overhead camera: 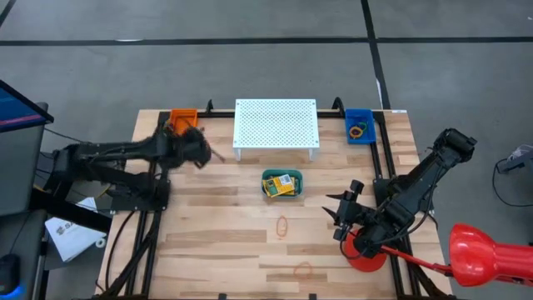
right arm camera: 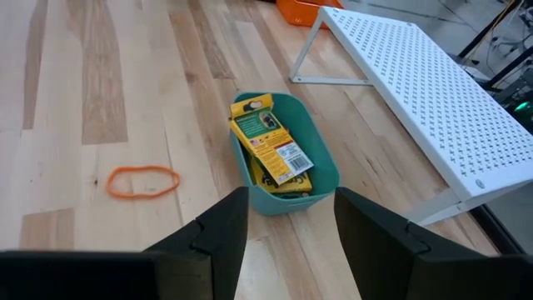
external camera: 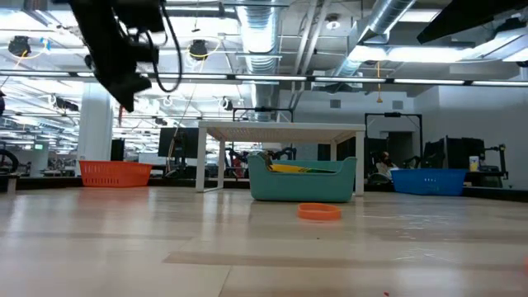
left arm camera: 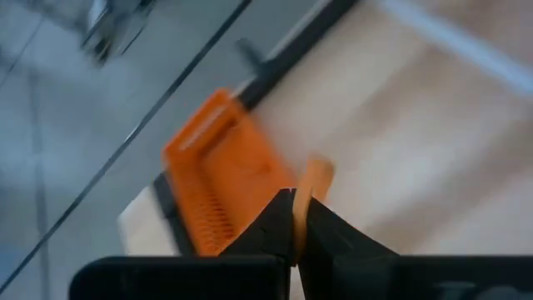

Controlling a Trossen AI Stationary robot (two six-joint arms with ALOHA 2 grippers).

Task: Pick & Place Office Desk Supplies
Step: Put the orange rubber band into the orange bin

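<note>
My left gripper hangs above the table just in front of the orange bin, shut on an orange rubber band. In its wrist view the orange bin lies just beyond the fingertips. My right gripper waits open at the right, with nothing between its fingers. A teal bin in the middle holds yellow-and-green crayon boxes. Two more orange rubber bands lie flat on the table, one close to the teal bin and one at the near edge. My left gripper pinches the orange rubber band between its two fingers. A short stretch of the band sticks out past the fingertips. The fingers slant downward, and the band is lifted clear of the table.
A white perforated stand stands at the far middle. A blue bin with rubber bands sits at the far right. A red round disc lies under my right arm. The wood in the near left part is bare.
</note>
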